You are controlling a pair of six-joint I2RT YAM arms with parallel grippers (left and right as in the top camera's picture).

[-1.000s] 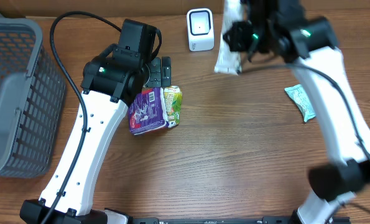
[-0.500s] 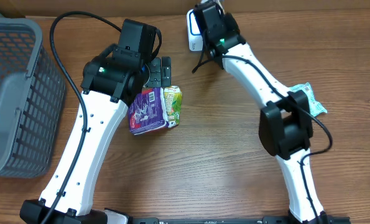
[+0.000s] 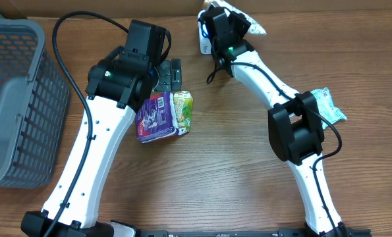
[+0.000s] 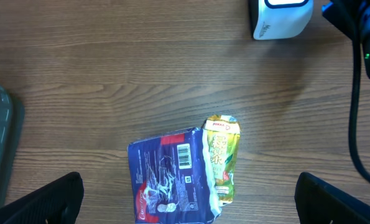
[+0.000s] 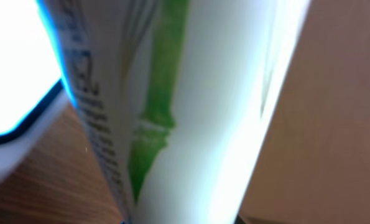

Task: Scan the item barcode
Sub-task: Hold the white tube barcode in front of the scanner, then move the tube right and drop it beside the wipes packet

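White packet [image 5: 191, 106], a green bamboo stalk printed down its side, fills the right wrist view. It is right up against the scanner [image 4: 279, 18], whose bright face glows at the left edge of that close-up. From overhead, the right gripper [image 3: 234, 21] is clenched on that packet at the far edge of the worktop [image 3: 235, 171]. The arm is stretched out long, and the packet's end pokes out to the right of the wrist. Fine print runs along the packet's left edge, but the close-up is too blurred to tell whether a barcode faces the scanner window.

Over on the other side, the left gripper [image 3: 168, 74] hangs released, fingers spread wide. Below it lie a purple pouch [image 4: 169, 180] and a green carton [image 4: 221, 158], side by side and touching on the wood. The pouch shows a barcode, face up, in the left wrist view. A grey basket [image 3: 18, 99] sits at the left edge of the worktop. A teal sachet [image 3: 329, 105] lies well apart from the rest, just beside the right arm's elbow.
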